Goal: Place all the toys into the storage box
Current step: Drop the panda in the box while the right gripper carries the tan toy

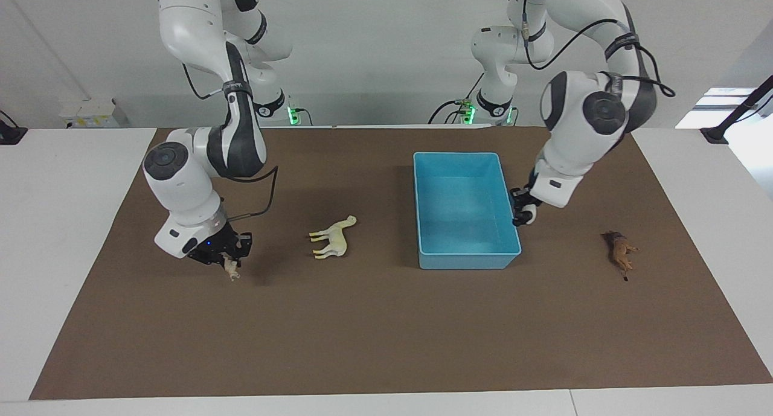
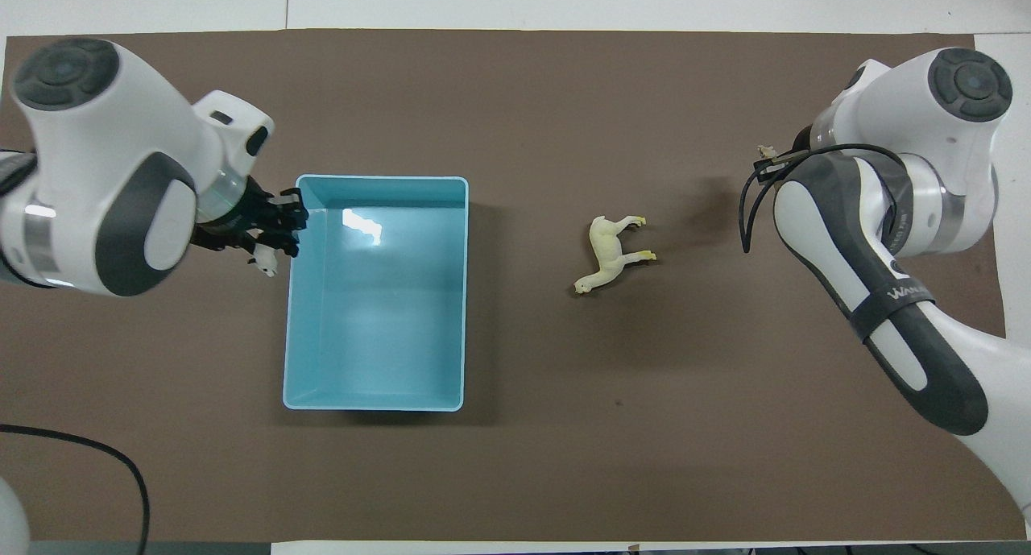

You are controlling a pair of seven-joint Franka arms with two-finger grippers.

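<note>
The light blue storage box [image 1: 459, 157] stands open and empty on the brown mat; it also shows in the overhead view [image 2: 378, 181]. My left gripper [image 1: 522, 215] [image 2: 272, 234] is shut on the black-and-white panda [image 1: 529, 214] [image 2: 263, 263] and holds it at the box's rim on the left arm's end. My right gripper [image 1: 227, 260] is shut on the tan big cat [image 1: 230, 271] [image 2: 765, 150], low over the mat toward the right arm's end. The cream long-necked toy [image 1: 332, 238] [image 2: 614, 253] lies between that gripper and the box. The brown maned toy [image 1: 621, 253] lies toward the left arm's end, hidden under my left arm in the overhead view.
The brown mat [image 1: 386, 331] covers most of the white table. A black cable [image 2: 97, 458] hangs from the left arm, above the mat's corner nearest that arm's base.
</note>
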